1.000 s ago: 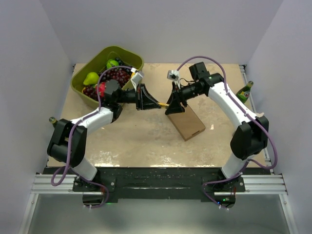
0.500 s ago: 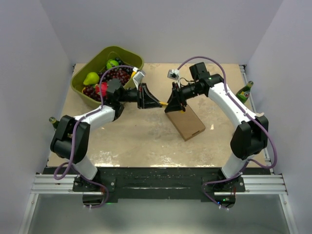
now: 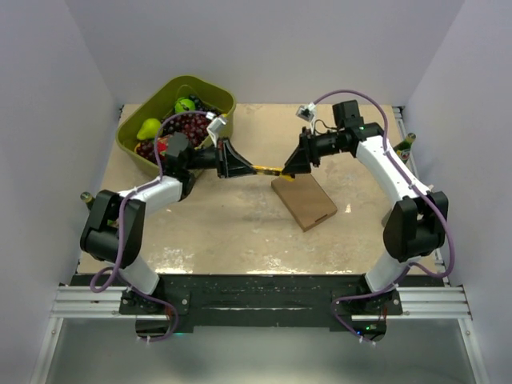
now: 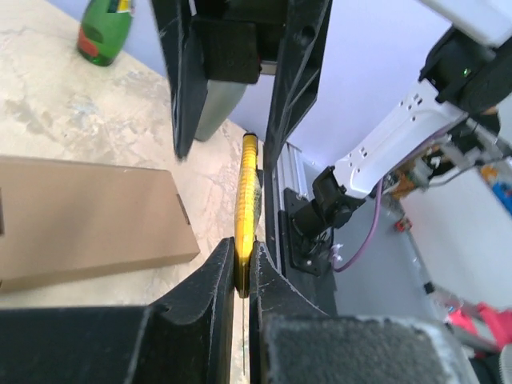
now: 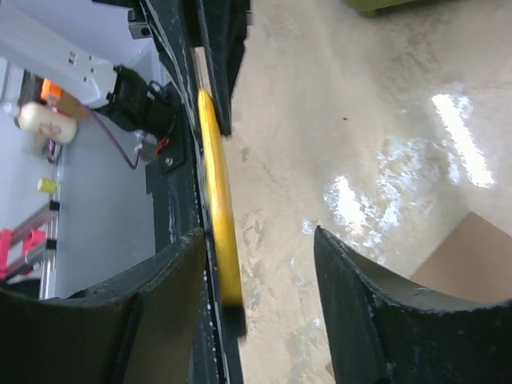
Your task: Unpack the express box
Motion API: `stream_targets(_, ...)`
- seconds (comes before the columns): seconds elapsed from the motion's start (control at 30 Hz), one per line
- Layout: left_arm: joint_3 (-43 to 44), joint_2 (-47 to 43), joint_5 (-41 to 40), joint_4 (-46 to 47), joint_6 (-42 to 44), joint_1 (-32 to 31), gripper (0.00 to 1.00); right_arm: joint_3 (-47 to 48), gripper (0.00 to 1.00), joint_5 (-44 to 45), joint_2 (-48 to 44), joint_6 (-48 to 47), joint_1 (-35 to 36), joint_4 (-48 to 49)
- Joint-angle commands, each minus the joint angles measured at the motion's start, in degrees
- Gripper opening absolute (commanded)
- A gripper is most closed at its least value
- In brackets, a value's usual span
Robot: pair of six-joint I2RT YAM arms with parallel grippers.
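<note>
The express box [image 3: 304, 202] lies flat on the table [image 3: 216, 232], right of centre, just near of the right gripper [image 3: 288, 171], whose fingers stand apart around one end of a thin yellow tool [image 3: 269, 169] that the left gripper [image 3: 251, 166] clamps at the other.

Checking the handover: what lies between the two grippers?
A thin yellow tool bridges the gap, pinched by the left gripper, its far end between the open jaws of the right gripper. The top view shows it; both wrist views confirm.

Express box [image 3: 305, 203] — matt brown cardboard
</note>
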Motion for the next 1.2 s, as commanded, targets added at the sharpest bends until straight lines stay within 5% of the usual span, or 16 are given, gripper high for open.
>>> stream_targets(0.0, -4.05, -3.24, -3.49, 13.85, -10.82, 3.79, 0.00, -1.35, 0.64, -4.93, -3.43, 3.47, -1.05, 1.89)
stream_targets(0.33, -2.30, -0.52, -1.82, 19.42, -15.76, 3.45, 0.00, -2.23, 0.56, -5.37, -2.02, 13.65, -0.09, 12.43)
stream_targets(0.6, -1.50, 0.98, -0.94, 17.23, -14.79, 3.27, 0.00, -2.84, 0.27, -8.00, -0.97, 18.05, 0.09, 17.62)
stream_targets(0.73, -1.42, 1.24, -0.94, 15.21, -12.34, 3.18, 0.00, -2.24, 0.00, -8.62, -0.97, 15.26, 0.26, 14.66)
stream_targets(0.83, -0.98, 1.24, -0.33, 12.13, -9.18, 3.18, 0.00, 0.49, 0.00, -6.08, -0.88, 4.82, 0.26, 4.67)
stream_targets(0.87, -0.71, 1.33, -0.07, 8.99, -7.60, 3.18, 0.11, 1.45, 0.00, -4.16, -0.79, 1.74, 0.27, 1.66)
stream_targets(0.97, 2.44, -0.25, 1.86, -9.57, 8.27, 4.06, 0.62, 6.46, 0.00, 1.28, 0.08, -12.93, 0.27, -11.26)
stream_targets(1.0, 4.80, -1.21, 2.13, -16.63, 14.85, 5.02, 0.68, 7.78, 0.00, 3.66, 0.35, -19.93, 0.18, -14.16)
stream_targets(1.03, 6.83, -3.48, 0.74, -25.93, 33.01, 5.29, 0.70, 9.62, 0.00, 5.51, 0.61, -22.61, 0.18, -18.11)
stream_targets(1.07, 11.72, -4.20, -0.49, -45.68, 43.11, 5.29, 0.72, 10.68, 0.00, 7.18, 0.96, -25.42, 0.18, -20.32)
stream_targets(1.13, 15.88, -4.91, -4.78, -65.99, 64.98, 3.72, 0.73, 14.37, 0.00, 12.63, 2.97, -34.82, 0.70, -28.99)
stream_targets(1.17, 17.73, -4.91, -5.85, -68.19, 68.06, 3.19, 0.73, 15.42, 0.00, 13.60, 3.51, -37.46, 0.88, -31.22)
